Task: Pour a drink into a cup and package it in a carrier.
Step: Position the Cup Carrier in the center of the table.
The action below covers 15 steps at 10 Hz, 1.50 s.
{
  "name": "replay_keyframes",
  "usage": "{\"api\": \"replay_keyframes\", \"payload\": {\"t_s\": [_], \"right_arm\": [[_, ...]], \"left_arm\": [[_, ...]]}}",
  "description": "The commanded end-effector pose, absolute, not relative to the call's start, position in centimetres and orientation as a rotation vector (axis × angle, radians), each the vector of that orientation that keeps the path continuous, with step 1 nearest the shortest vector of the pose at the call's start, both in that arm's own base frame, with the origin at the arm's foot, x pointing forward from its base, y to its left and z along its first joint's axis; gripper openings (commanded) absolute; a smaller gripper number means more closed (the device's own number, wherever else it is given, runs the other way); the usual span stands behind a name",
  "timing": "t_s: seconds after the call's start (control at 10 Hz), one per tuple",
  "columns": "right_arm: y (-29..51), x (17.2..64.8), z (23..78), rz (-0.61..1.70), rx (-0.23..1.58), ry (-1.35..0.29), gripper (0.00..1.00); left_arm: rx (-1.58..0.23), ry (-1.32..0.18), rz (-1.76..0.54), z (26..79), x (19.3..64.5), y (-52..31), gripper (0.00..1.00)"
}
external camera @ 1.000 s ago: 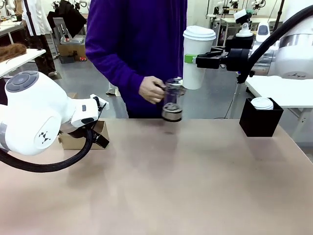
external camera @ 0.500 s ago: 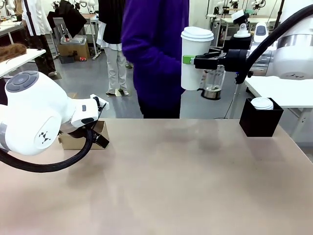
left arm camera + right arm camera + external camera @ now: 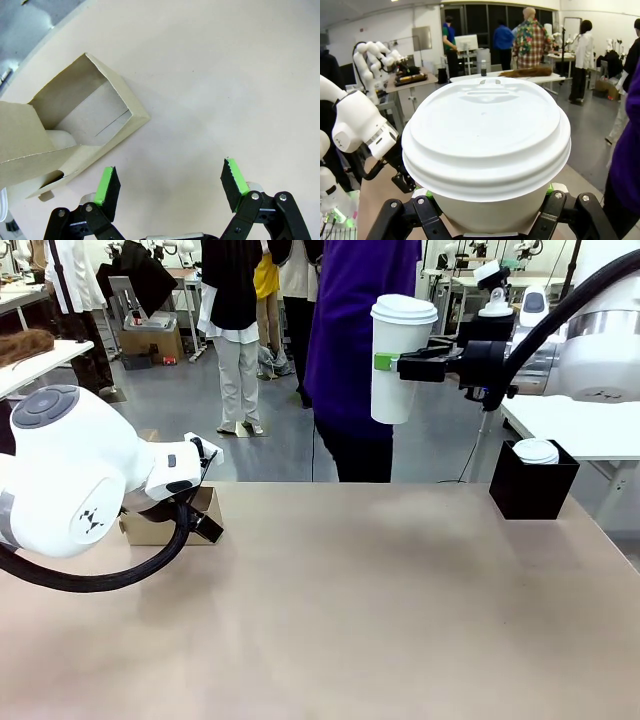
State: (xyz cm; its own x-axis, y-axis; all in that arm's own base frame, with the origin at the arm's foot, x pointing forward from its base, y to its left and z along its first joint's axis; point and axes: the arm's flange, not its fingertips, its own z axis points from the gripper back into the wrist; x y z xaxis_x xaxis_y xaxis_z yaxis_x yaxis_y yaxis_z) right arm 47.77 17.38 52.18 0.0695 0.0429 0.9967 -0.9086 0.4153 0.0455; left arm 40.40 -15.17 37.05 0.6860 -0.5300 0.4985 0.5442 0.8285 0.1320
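Packaging: clamping the lidded cup (image 3: 403, 360) aloft in right fingers (image 3: 387, 361), needing lowering into the carrier (image 3: 75, 160) beside open left fingers (image 3: 108, 186).

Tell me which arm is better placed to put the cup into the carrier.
Right: the right gripper is shut on the cup; the open left gripper hovers empty near the carrier.

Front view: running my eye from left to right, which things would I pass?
A low brown cardboard drink carrier → a tall white paper cup with a white dome lid, held up in the air → a black square box.
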Motion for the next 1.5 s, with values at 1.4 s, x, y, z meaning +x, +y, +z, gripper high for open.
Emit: {"api": "replay_keyframes", "payload": {"t_s": [1.4], "right_arm": [[17.7,47.8,52.5,0.875,0.871,-1.302,0.8]], "left_arm": [[0.024,-0.311,-0.065,54.8,49.4,-11.4,1.0]]}}
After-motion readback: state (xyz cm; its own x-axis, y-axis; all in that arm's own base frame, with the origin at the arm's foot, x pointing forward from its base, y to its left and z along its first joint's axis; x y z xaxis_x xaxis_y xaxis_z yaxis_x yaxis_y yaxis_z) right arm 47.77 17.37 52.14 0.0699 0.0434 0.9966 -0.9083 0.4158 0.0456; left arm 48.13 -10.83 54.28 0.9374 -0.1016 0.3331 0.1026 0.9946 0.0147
